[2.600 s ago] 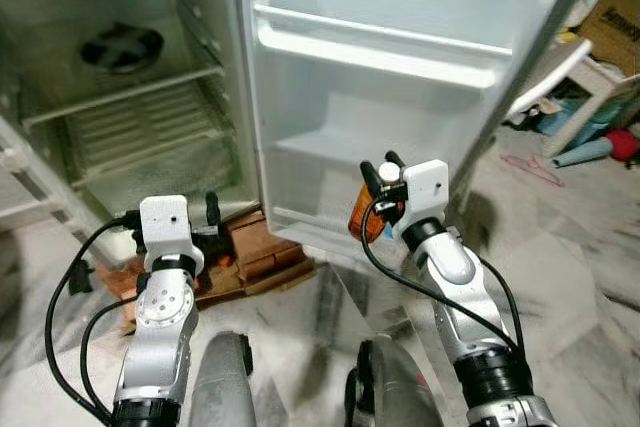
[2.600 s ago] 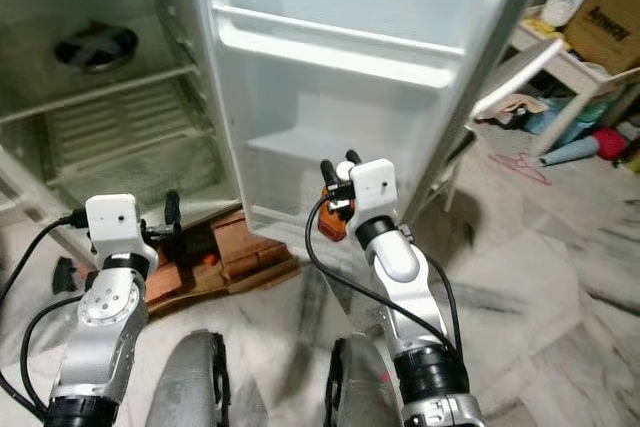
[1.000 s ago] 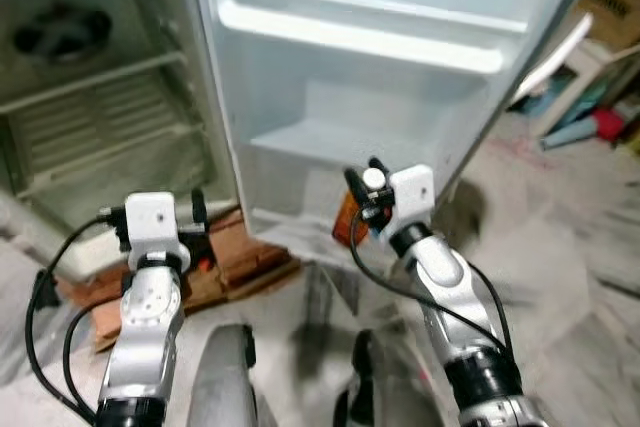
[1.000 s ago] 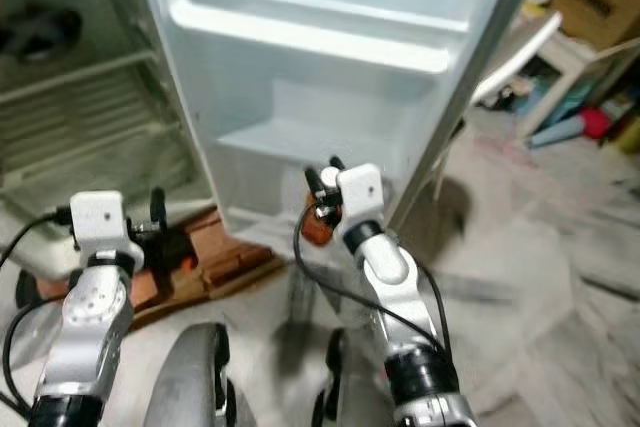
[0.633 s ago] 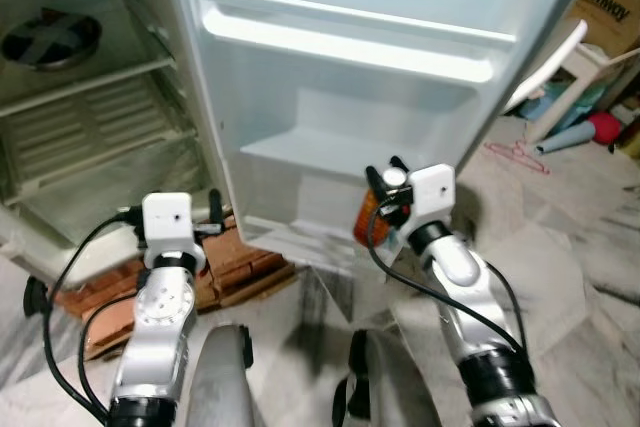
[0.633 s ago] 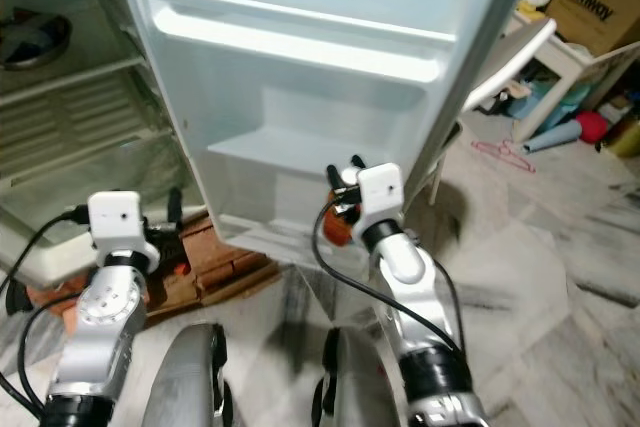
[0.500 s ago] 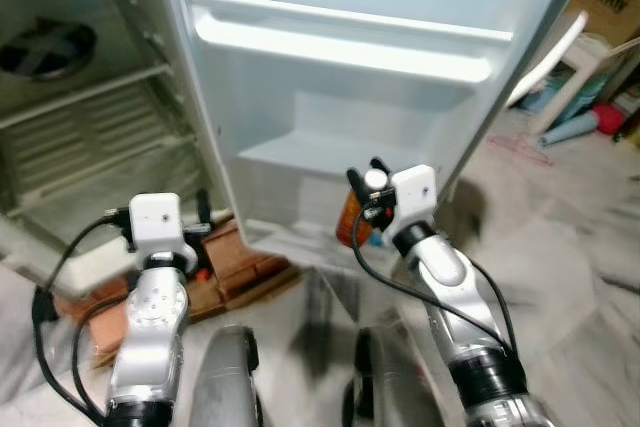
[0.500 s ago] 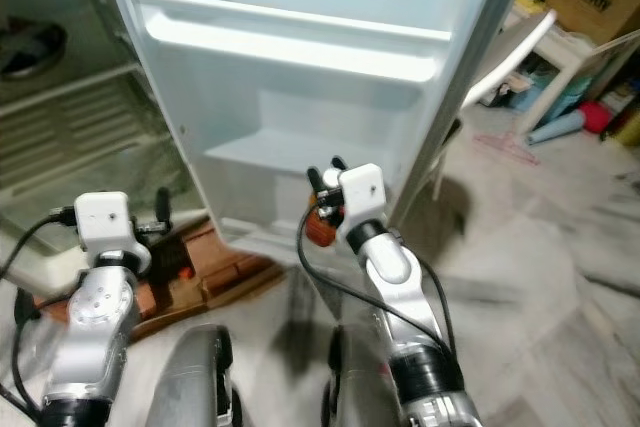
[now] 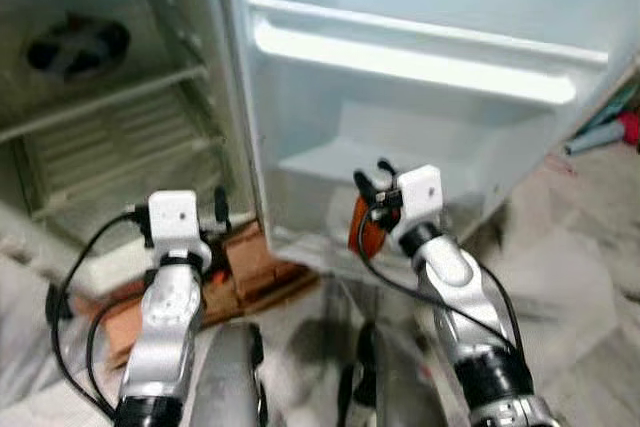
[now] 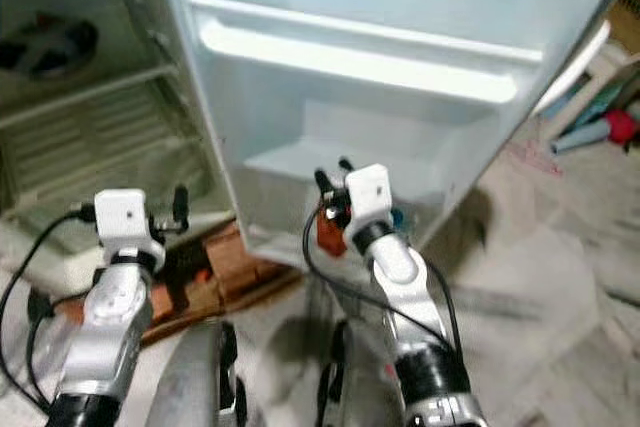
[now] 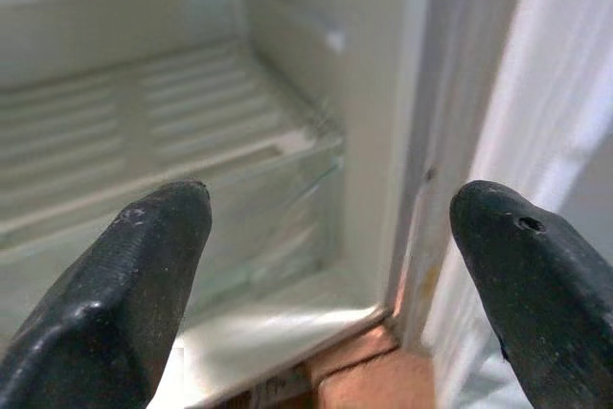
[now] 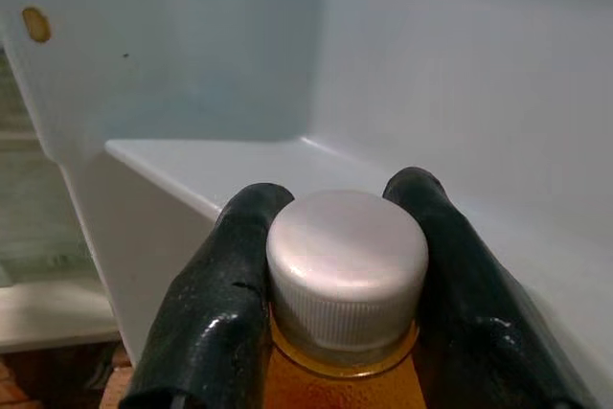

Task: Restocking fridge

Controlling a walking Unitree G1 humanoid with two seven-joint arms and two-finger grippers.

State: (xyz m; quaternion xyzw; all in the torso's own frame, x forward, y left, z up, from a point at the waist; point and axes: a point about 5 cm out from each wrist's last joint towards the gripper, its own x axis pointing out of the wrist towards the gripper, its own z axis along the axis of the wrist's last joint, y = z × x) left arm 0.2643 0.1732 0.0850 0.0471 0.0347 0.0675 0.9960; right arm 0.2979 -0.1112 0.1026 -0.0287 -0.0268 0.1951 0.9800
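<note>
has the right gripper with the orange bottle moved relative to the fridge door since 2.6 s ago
Cannot tell. The camera has shifted; the right gripper, holding the orange bottle, sits before the door's lower shelf as it did earlier.

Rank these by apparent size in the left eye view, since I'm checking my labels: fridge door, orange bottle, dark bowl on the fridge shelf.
1. fridge door, by far the largest.
2. and 3. dark bowl and orange bottle, held by the right gripper: similar; the bottle is nearer and partly hidden, so unranked.
</note>
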